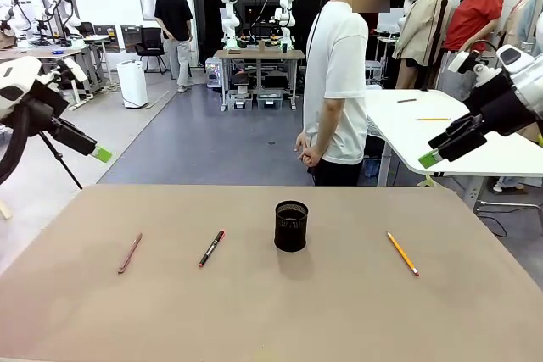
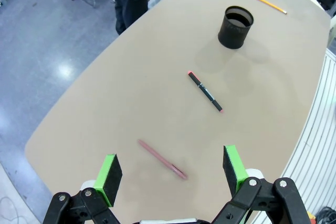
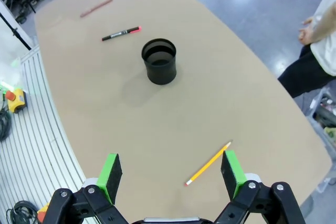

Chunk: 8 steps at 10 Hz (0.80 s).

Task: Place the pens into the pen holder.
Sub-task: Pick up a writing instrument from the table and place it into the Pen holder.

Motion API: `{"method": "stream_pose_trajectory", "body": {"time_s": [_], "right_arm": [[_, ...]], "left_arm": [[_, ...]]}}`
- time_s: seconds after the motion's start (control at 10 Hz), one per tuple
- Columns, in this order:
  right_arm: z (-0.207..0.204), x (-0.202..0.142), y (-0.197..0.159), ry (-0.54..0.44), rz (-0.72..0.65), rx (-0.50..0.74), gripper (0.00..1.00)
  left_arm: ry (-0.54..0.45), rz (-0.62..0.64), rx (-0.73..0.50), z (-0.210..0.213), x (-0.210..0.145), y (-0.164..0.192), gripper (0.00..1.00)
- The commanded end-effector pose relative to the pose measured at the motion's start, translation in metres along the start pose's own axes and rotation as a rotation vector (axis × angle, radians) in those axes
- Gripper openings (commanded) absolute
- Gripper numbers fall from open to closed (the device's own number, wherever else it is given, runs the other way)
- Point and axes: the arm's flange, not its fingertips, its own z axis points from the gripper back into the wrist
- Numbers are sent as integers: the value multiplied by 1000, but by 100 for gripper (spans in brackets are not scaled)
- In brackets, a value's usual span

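Three pens lie flat on the tan table (image 1: 254, 311). A pinkish-red one (image 1: 130, 253) (image 2: 161, 159) is at the left. A black pen with red ends (image 1: 212, 247) (image 2: 205, 91) (image 3: 121, 34) lies left of the pen holder (image 1: 291, 225) (image 2: 235, 26) (image 3: 159, 60), a black mesh cup standing upright mid-table. A yellow pencil (image 1: 402, 253) (image 3: 208, 163) (image 2: 269, 3) lies to its right. My left gripper (image 2: 173, 174) hangs open high above the pinkish pen. My right gripper (image 3: 172, 174) hangs open high above the yellow pencil. Both hold nothing.
A person in a white shirt (image 1: 338, 82) stands at the far edge of the table, hands clasped in front. A white table (image 1: 441, 129) with small items stands behind at right. Bare tabletop surrounds the pens and the holder.
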Motion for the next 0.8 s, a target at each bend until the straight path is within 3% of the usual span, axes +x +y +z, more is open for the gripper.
{"method": "stream_pose_trajectory", "body": {"time_s": [0.0, 0.7], "right_arm": [[1, -1, -1, -2, 1, 10, 100], [1, -1, -1, -2, 1, 10, 100]], "left_arm": [[-16, -2, -10, 3, 0, -2, 100], [-16, -2, -10, 3, 0, -2, 100]]}}
